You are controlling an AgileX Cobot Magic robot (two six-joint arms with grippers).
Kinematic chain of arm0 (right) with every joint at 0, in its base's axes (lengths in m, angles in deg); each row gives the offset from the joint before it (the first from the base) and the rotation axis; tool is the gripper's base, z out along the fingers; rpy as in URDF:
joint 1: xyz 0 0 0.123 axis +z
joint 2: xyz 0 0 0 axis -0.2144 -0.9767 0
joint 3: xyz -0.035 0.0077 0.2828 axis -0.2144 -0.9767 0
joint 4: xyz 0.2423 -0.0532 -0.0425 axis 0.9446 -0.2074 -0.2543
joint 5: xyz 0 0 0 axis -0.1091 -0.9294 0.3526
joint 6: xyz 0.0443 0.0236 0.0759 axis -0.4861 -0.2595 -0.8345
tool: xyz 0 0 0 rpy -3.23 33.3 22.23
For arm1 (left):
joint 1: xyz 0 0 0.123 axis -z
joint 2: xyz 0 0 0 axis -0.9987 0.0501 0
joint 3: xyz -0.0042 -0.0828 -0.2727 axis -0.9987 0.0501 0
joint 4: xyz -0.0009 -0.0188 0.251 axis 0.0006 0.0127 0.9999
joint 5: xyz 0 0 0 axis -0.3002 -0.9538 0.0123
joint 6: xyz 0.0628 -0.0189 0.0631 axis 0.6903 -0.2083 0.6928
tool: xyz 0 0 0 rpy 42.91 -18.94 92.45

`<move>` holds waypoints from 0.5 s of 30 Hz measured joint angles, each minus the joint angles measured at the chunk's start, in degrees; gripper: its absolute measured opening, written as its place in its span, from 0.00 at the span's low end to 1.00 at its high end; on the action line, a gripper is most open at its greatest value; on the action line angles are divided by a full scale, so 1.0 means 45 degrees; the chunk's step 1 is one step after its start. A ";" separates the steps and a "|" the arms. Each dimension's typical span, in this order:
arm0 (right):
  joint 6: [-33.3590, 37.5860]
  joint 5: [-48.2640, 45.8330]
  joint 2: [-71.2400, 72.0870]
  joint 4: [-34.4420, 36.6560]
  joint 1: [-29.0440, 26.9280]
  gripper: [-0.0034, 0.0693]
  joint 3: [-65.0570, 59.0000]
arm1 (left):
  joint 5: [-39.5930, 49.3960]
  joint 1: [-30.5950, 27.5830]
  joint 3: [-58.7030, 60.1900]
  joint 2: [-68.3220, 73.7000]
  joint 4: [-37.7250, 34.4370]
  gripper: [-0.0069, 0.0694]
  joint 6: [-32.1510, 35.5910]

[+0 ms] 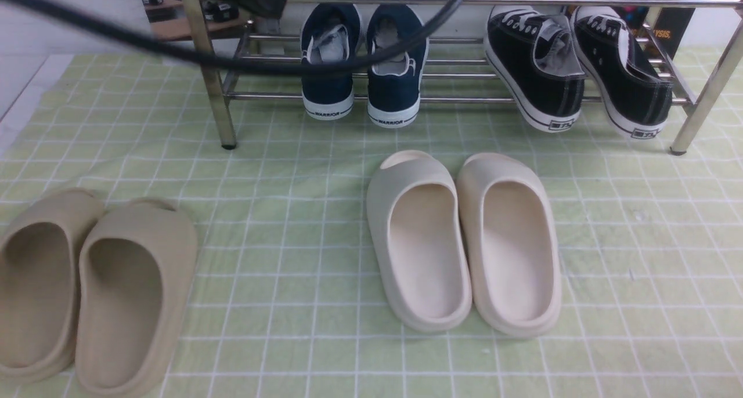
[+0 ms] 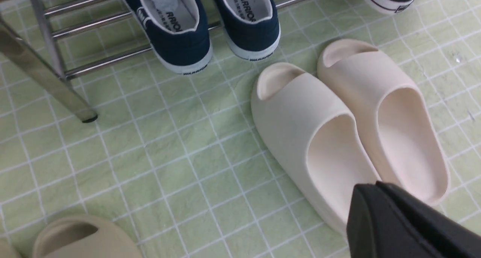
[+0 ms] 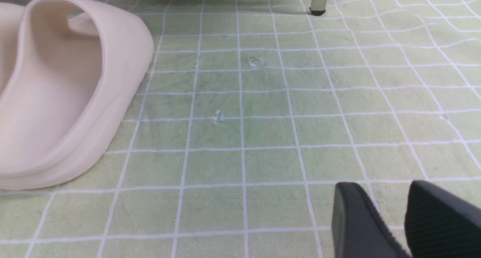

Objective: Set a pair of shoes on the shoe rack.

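The two navy blue shoes [image 1: 328, 61] [image 1: 396, 67] stand side by side on the lower bars of the chrome shoe rack [image 1: 267, 96], heels marked "WARRIOR" towards me. They also show in the left wrist view [image 2: 176, 28] [image 2: 250, 21], with the rack's leg [image 2: 41, 77] beside them. My left gripper [image 2: 376, 184] is shut and empty, above the heel of a cream slide and well clear of the navy shoes. My right gripper [image 3: 379, 188] is open and empty, low over the green checked cloth. Only the left gripper shows in the front view.
Black lace-up sneakers [image 1: 537, 67] [image 1: 624, 73] lean on the rack's right part. A cream pair of slides [image 1: 464, 241] lies in front of the rack, also in the wrist views [image 2: 312, 137] [image 3: 64, 88]. Beige slides [image 1: 87, 288] lie near left. A black cable [image 1: 174, 53] crosses the front view's top.
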 joint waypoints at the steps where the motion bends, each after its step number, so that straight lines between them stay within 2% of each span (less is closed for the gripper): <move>1: 0.0000 0.0000 0.0000 0.0000 0.0000 0.38 0.0000 | -0.0938 0.0000 0.1670 -0.0924 0.0011 0.07 -0.0167; 3: 0.0000 0.0000 0.0000 0.0000 0.0000 0.38 0.0000 | -0.2604 0.0000 0.3810 -0.2491 0.0052 0.07 -0.0415; 5: 0.0000 0.0000 0.0000 0.0000 0.0000 0.38 0.0000 | -0.3455 0.0000 0.4891 -0.3261 0.0052 0.07 -0.0530; 6: 0.0000 0.0000 0.0000 0.0000 0.0000 0.38 0.0000 | -0.5218 0.0000 0.7032 -0.4802 0.0052 0.07 -0.0718; 7: 0.0000 0.0000 0.0000 0.0000 0.0000 0.38 0.0000 | -0.5563 0.0000 0.7451 -0.4948 0.0052 0.07 -0.0746; 9: 0.0000 0.0000 0.0000 0.0000 0.0000 0.38 0.0000 | -0.7445 0.0000 0.9889 -0.6594 0.0052 0.07 -0.0938; 10: 0.0000 0.0000 0.0000 0.0000 0.0000 0.38 0.0000 | -0.7586 0.0000 1.0087 -0.6716 0.0052 0.07 -0.0966; 12: 0.0000 0.0000 0.0000 0.0000 0.0000 0.38 0.0000 | -0.9263 0.0000 1.2457 -0.8166 0.0022 0.07 -0.1198; 13: 0.0000 0.0000 0.0000 0.0000 0.0000 0.38 0.0000 | -0.9383 0.0000 1.2622 -0.8251 0.0025 0.07 -0.1215; 15: 0.0000 0.0000 0.0000 0.0000 0.0000 0.38 0.0000 | -1.0638 0.0000 1.4744 -0.9161 0.0014 0.07 -0.1284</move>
